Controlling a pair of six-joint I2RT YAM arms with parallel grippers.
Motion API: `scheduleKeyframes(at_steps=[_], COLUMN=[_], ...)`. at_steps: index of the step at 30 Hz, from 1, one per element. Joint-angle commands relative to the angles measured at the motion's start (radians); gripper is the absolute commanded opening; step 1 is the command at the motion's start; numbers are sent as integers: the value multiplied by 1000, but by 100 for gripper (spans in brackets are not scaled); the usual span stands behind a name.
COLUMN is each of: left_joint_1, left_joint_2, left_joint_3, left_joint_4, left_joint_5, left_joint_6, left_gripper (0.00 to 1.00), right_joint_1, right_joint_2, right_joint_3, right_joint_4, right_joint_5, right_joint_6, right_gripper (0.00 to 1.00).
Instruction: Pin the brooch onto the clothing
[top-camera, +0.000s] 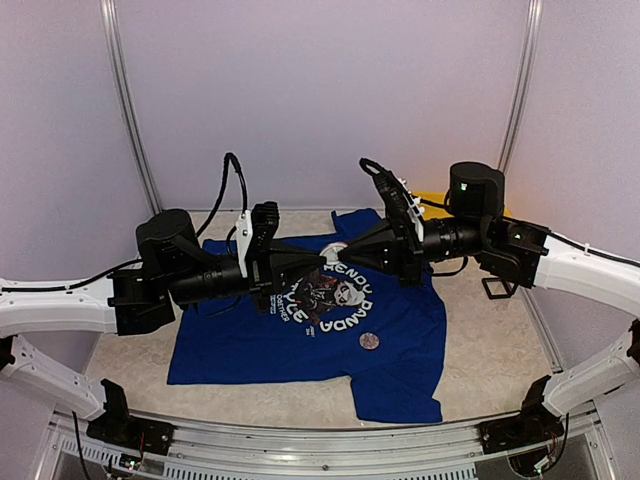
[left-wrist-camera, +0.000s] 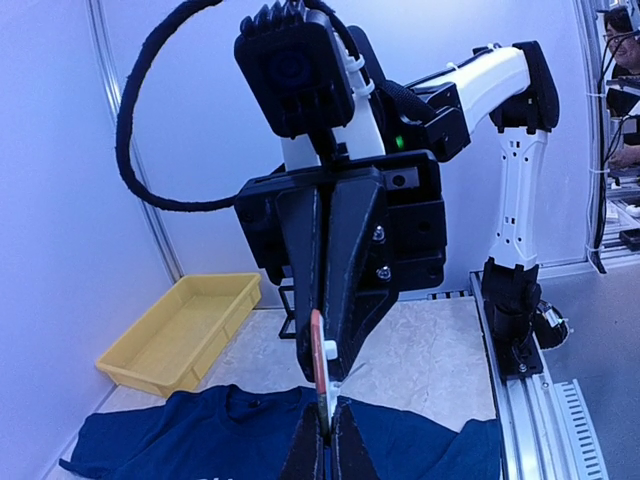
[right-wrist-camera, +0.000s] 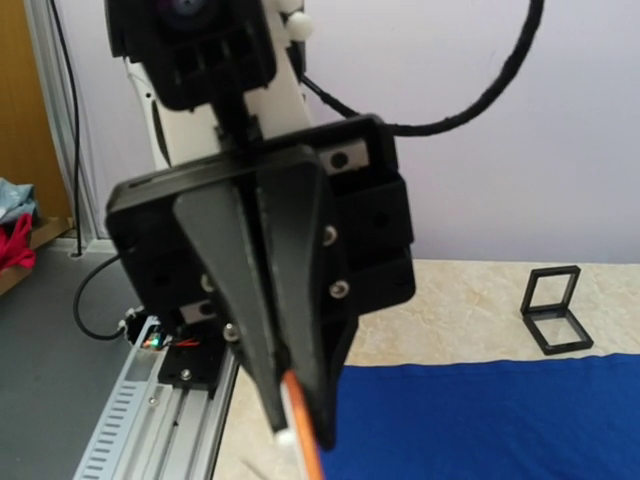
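Count: two grippers, one T-shirt, one brooch, one tray, one case, one small disc.

T-shirt (top-camera: 260, 340): royal-blue, short-sleeved, soft cloth. It lies flat on the pale speckled table (top-camera: 500, 370), collar toward 3 o'clock in the top view. The chest print is white lettering around a panda picture and reads sideways from that camera. The sleeve at 5 o'clock reaches nearest the table's near edge.

Left gripper (left-wrist-camera: 326, 440): comes in from 9 o'clock, held above the print. Its black wedge-shaped fingers are pressed together on the brooch.

Right gripper (left-wrist-camera: 333, 370): comes in from 3 o'clock, tip to tip with the left one. Its fingers are likewise closed flat against the same piece.

Brooch (left-wrist-camera: 318, 360): pinched between both grippers, up in the air over the shirt's chest and not touching the cloth. It shows edge-on in the wrist views, as a thin orange-rimmed strip with a small white nub on one side. The design on its face cannot be made out.

Disc (top-camera: 368, 341): small, round, pinkish-grey, lying on the shirt at 5 o'clock from the print. What it is cannot be told.

Tray (left-wrist-camera: 175, 340): yellow plastic, rectangular, shallow walls. It sits on the table at 1 o'clock from the shirt, just beyond the collar side.

Case (right-wrist-camera: 553, 313): a small black square frame, hinged open, on the table at 3 o'clock from the shirt and apart from it.
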Motion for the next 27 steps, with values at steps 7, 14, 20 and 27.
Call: scheduleKeyframes(at_steps=[7, 14, 20, 27], left_joint_1=[23, 182, 326, 394], left_joint_2=[4, 9, 45, 132], left_joint_3=[2, -121, -276, -363], left_joint_4=[-24, -119, -247, -241], left_joint_5=[-188, -435, -544, -590], left_joint_6=[-71, -415, -700, -771], left_gripper=[45, 49, 47, 49], right_joint_1=[-45, -159, -248, -380], right_joint_2=[41, 20, 80, 216], right_joint_3=[-17, -292, -496, -622], right_joint_4=[-10, 140, 265, 414], right_joint_5=[116, 220, 297, 328], right_joint_6=[96, 326, 483, 582], right_gripper=[0, 0, 0, 0])
